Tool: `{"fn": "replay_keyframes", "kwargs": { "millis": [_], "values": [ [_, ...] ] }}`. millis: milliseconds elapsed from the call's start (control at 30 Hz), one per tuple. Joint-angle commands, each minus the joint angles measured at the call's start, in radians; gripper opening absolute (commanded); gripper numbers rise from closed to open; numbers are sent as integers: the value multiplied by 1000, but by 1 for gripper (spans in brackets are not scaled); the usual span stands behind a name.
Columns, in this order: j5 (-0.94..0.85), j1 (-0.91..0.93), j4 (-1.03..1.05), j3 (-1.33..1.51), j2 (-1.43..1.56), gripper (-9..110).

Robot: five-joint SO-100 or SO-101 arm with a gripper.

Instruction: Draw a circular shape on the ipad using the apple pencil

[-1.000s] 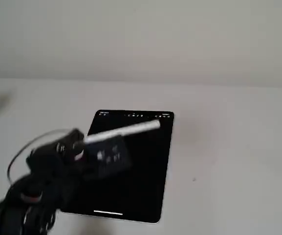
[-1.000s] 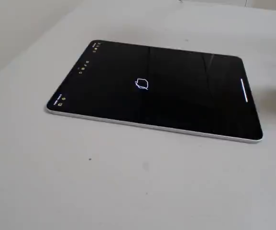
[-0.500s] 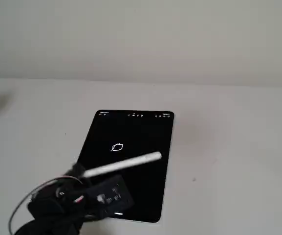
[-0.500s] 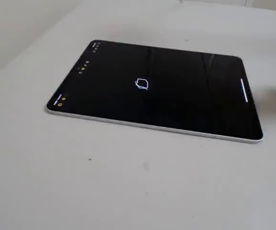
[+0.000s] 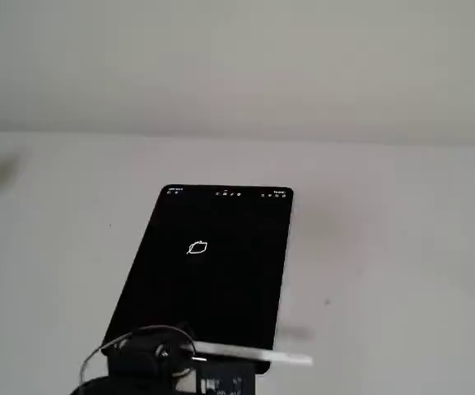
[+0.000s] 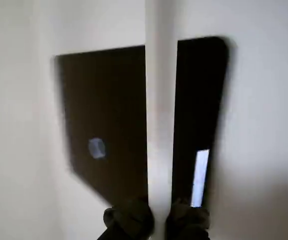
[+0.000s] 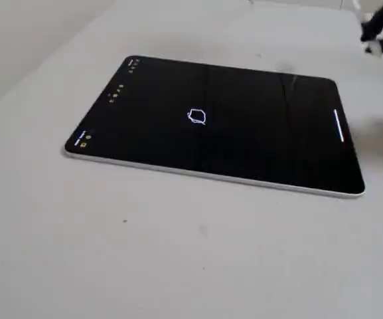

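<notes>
With the circular shape (image 5: 197,248) closed mid-screen on the ipad (image 5: 245,321), I carry the apple pencil (image 5: 253,355), clamped in my gripper (image 6: 156,220), high past its near edge to avoid stray marks.

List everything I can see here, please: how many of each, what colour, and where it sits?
ipad: one, black screen with thin silver edge, lying flat on the table.
circular shape: one, thin white outline, drawn on the screen toward the end with the icons.
screen icons: one row, tiny and white, along the far short edge in a fixed view.
white bar: one, on the screen near the opposite short edge.
table: one, pale grey-white, under everything.
apple pencil: one, white, held over the near edge of the tablet.
gripper: one, black, closed on the pencil at the bottom of the wrist view.
</notes>
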Motion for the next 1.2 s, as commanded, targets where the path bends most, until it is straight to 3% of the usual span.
{"fn": "replay_keyframes", "kwargs": {
  "millis": [0,1167],
  "values": [
    [-31,18,-2,51,11,0],
    [-31,26,-32,141,11,0]
  ]
}}
